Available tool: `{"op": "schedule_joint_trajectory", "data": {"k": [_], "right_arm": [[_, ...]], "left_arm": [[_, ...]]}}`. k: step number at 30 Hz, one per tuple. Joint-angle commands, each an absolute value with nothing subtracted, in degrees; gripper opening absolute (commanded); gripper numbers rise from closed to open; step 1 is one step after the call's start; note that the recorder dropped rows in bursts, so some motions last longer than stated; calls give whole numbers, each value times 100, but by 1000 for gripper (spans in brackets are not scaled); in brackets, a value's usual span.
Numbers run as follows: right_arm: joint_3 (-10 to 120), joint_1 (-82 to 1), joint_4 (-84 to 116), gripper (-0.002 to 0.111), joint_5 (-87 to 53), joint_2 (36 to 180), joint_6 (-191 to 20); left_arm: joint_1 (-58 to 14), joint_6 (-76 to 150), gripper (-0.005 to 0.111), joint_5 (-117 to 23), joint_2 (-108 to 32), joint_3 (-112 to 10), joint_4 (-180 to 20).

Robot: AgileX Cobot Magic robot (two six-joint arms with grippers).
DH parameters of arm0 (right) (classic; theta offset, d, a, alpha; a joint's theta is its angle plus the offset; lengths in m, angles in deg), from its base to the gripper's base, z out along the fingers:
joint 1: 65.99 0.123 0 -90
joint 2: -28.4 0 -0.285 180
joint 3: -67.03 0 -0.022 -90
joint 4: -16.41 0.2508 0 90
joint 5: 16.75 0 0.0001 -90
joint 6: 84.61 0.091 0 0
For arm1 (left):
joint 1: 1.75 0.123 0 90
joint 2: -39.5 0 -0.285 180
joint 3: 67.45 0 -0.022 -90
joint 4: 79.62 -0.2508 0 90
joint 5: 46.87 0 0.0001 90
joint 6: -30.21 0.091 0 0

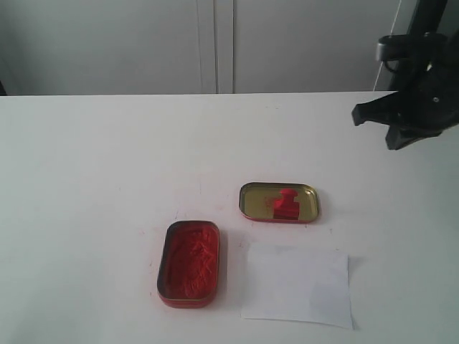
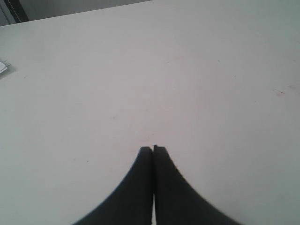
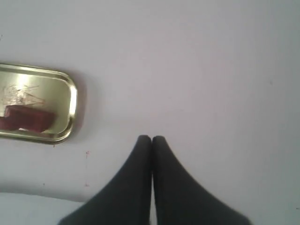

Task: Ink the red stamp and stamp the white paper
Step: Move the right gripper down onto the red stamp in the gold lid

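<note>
A: Where's the red stamp [image 1: 286, 204]?
B: In the gold-lined lid [image 1: 252, 195], mid white table [image 1: 107, 158]. The exterior view is soft there, so I can't tell if it stands or lies on its side. It is apart from both grippers.
A: And the white paper [image 1: 297, 285]?
B: Flat on the table at 6 o'clock from the lid, near it but not touching.
A: Ink?
B: The red ink tin [image 1: 188, 301] is open with red paste inside. It's at 9 o'clock from the paper with a small gap to the paper's edge, and at about 7 o'clock from the lid.
A: State of the right gripper [image 3: 151, 138]?
B: Fingers pressed together tip to tip, holding nothing, over bare table. Its wrist view catches one end of the lid with part of the stamp in it. In the exterior view the right arm [image 1: 419, 107] sits at 2 o'clock from the lid, well apart.
A: And the left gripper [image 2: 153, 149]?
B: Same, fingers closed against each other with nothing between, bare table under them. It shows only in its wrist view.
</note>
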State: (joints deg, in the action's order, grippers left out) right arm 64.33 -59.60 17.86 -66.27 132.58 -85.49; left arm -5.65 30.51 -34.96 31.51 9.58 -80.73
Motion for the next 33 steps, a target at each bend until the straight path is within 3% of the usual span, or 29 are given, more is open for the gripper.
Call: {"op": "schedule_joint_trajectory", "data": {"k": [1, 15, 33], "right_arm": [[6731, -5524, 1835, 0, -6884, 13589, -8965], [7581, -4420, 1925, 0, -7326, 14443, -10591], [7729, -4264, 2274, 0, -7592, 14777, -13637]], "left_arm": [[-562, 3067, 0, -3491, 3171, 976, -8058], [-562, 3067, 0, -3491, 3171, 976, -8058], [-562, 3067, 0, -3491, 3171, 976, -8058]]}}
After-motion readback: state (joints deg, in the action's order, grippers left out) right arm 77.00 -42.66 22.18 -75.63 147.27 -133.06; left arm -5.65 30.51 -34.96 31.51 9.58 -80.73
